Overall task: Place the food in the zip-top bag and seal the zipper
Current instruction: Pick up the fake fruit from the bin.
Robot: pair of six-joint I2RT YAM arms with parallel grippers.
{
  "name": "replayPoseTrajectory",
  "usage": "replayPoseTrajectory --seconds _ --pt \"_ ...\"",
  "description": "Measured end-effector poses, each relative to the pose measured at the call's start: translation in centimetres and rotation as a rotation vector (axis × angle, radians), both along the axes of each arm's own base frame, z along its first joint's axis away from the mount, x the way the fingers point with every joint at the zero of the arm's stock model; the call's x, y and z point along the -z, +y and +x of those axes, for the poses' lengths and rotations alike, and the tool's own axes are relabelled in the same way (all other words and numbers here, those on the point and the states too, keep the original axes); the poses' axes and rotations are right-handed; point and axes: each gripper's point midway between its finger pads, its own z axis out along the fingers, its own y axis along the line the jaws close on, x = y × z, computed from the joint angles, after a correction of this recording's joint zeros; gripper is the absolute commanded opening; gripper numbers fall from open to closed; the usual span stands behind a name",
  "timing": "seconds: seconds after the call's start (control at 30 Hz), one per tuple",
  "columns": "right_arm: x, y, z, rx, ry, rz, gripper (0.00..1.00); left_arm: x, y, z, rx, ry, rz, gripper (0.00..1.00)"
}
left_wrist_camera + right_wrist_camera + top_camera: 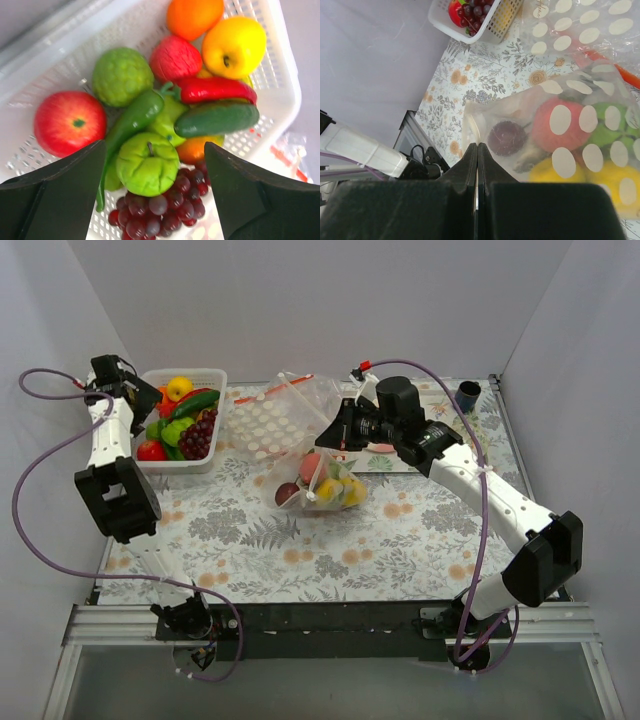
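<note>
The zip-top bag (292, 418) lies mid-table with its red zipper (265, 393) at the far edge. Several toy fruits (330, 485) sit in its near end. My right gripper (330, 436) is shut on the bag's edge (472, 125). Through the dotted plastic I see a red round (540, 127), a dark plum (506, 138) and yellow pieces (605, 187). My left gripper (154, 150) is open and empty, hovering over the white basket (287, 100) above a green apple (147, 170) and purple grapes (165, 210). A red apple (67, 122), chilli (215, 89) and cucumber (217, 118) lie there too.
The white basket (215, 375) stands at the back left, heaped with food. A dark cup (467, 395) stands at the back right corner. White enclosure walls close in on the left, back and right. The floral mat (300, 550) covers the table.
</note>
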Motion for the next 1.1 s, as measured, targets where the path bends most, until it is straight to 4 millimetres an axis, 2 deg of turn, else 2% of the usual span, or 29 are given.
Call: replayPoseTrajectory --seconds 0.13,0.27,0.4,0.83,0.93,1.03,1.1 --pt "0.0 0.0 -0.1 -0.004 0.001 0.001 0.01 0.9 -1.5 -0.1 0.056 0.003 -0.053 0.88" --pt "0.0 0.0 -0.1 -0.006 0.002 0.002 0.01 3.5 -2.7 -1.2 0.079 0.056 -0.095 0.95" --pt "0.1 0.0 -0.1 -0.007 0.004 0.001 0.01 6.0 -3.5 -2.2 0.094 0.099 -0.133 0.95" --pt "0.5 0.0 -0.1 -0.006 0.010 -0.003 0.01 5.4 -5.2 -0.7 0.164 0.026 -0.169 0.96" --pt "0.5 0.0 -0.1 -0.006 0.010 -0.003 0.01 5.6 -5.9 -0.6 0.175 0.034 -0.165 0.90" --pt "0.5 0.0 -0.1 -0.006 0.010 -0.003 0.01 6.0 -6.3 -0.7 0.172 0.057 -0.149 0.79" --pt "0.5 0.0 -0.1 -0.006 0.010 -0.003 0.01 6.4 -6.4 -0.7 0.169 0.071 -0.135 0.67"
